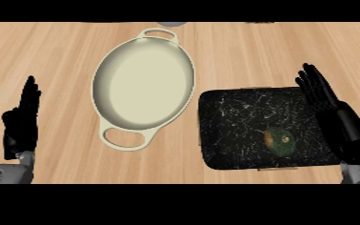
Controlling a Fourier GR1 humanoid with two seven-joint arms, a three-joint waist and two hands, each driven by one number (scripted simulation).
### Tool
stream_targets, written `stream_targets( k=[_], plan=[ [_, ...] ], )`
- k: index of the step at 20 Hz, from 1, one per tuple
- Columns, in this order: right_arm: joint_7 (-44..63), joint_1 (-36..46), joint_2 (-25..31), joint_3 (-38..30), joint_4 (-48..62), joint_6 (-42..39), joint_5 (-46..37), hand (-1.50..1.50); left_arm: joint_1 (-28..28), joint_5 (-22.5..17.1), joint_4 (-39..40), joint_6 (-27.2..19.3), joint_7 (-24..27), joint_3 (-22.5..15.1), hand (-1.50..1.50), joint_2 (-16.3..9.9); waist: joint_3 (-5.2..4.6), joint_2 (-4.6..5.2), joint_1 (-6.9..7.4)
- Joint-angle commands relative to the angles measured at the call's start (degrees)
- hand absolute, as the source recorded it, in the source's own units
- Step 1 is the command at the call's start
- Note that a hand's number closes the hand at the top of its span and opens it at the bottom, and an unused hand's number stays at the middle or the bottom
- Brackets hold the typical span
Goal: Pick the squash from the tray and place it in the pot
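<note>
Head view: right robot hand [325, 106] open beside the tray [225, 124], squash [280, 141] untouched. Bring your fingers over the squash, close around it, then lift toward the pot [112, 62]. Left robot hand [21, 119] rests open.
</note>
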State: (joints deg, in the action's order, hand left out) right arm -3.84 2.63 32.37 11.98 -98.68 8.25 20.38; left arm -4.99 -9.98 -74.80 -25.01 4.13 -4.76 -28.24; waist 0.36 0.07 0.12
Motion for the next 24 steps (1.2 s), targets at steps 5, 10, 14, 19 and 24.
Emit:
stream_targets(
  k=[5, 10, 14, 19, 24],
  plan=[
    [1.5, -7.5, 7.4, -8.5, 14.5, -11.1, 6.3, 1.50, 1.7, 1.0, -5.6, 5.6, -5.7, -2.3, 0.00, -3.6, -0.20, -0.04, -0.22],
    [-17.8, -8.3, 11.4, -11.3, 13.1, 7.6, -18.5, -1.50, 5.0, -0.3, -4.5, 7.1, -4.3, -3.4, 0.00, -1.8, -0.16, -0.50, -1.59],
    [-35.0, -15.6, 5.6, -14.1, 18.2, 5.3, -15.2, -1.50, 7.3, -0.4, -9.6, 8.6, -6.2, -3.6, 0.00, -2.6, -0.22, -0.29, -0.49],
    [-21.5, -19.0, 12.8, -13.5, 5.4, 0.1, -18.3, -1.50, 5.3, 1.0, -15.0, 8.5, -14.5, -2.8, 0.00, -3.4, -0.36, -0.27, -0.26],
    [-7.1, -16.7, 19.2, -12.0, -2.7, -5.8, -20.1, -1.50, 4.9, 2.7, -9.4, 8.4, -8.9, -2.9, 0.00, 0.1, -0.49, -0.15, -0.49]
  ],
)
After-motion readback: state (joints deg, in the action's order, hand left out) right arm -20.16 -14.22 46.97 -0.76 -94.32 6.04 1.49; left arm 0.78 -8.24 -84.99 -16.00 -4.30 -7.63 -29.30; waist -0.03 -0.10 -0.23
